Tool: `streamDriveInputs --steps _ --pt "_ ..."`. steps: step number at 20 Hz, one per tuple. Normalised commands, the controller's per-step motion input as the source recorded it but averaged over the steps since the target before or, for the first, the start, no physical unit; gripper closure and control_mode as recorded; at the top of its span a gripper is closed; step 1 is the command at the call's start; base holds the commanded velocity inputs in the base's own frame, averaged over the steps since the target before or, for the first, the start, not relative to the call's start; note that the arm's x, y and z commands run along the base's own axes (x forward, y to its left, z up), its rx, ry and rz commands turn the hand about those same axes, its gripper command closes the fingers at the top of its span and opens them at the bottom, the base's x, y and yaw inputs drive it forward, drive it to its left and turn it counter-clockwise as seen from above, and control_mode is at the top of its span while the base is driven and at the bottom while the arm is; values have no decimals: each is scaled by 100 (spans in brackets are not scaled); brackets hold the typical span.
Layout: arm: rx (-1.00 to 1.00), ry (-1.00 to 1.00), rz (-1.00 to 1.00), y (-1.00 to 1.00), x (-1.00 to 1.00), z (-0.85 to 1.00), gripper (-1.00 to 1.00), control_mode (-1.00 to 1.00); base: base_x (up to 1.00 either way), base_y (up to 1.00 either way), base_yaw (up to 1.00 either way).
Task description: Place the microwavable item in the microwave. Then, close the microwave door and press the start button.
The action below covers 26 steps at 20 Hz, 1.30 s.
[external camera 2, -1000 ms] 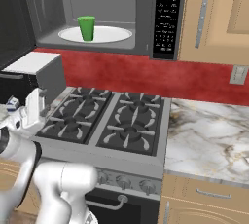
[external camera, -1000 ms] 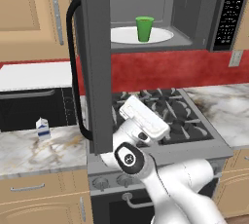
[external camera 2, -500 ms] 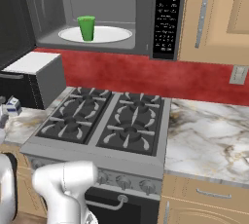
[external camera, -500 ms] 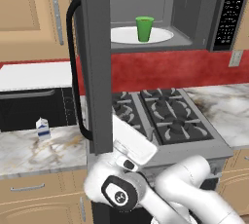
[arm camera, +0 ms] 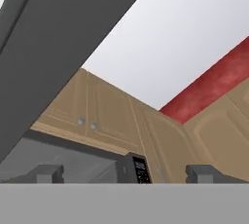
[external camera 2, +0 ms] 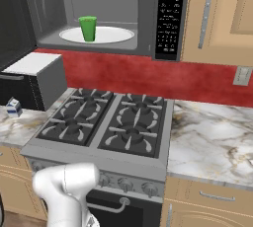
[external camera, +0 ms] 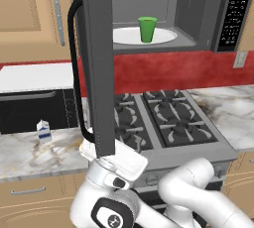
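Pincer (arm camera: 124, 173) wide open, empty, tips apart, pointing up under the open microwave door (external camera: 99, 63). Green cup (external camera: 147, 28) stands on the turntable plate (external camera: 126, 35) inside the microwave (external camera 2: 99, 14). Left base view adds milk carton (external camera: 43, 131) on bench (external camera: 30, 152).

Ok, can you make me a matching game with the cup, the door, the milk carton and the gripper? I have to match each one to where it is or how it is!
Things:
1. cup
2. door
3. milk carton
4. gripper

Places or states:
A. swung wide open
B. on the marble counter, left of the stove
C. on the white plate in the microwave
D. fingers spread apart, holding nothing

Pairs: 1-C, 2-A, 3-B, 4-D
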Motion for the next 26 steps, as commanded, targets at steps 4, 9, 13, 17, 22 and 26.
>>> streamDriveInputs --steps 4,9,13,17,22,26 --pt "12 0 8 23 0 18 -100 -100 0 0 0" --pt "14 -1 13 25 0 13 -100 -100 0 0 0" --pt "15 -3 15 16 -8 18 -100 -100 0 0 0" --pt "17 -7 13 4 -17 40 -100 -100 0 0 0" --pt "16 -5 14 1 -10 12 -100 -100 0 0 0" --pt "12 0 19 20 1 -50 -100 -100 0 0 0"
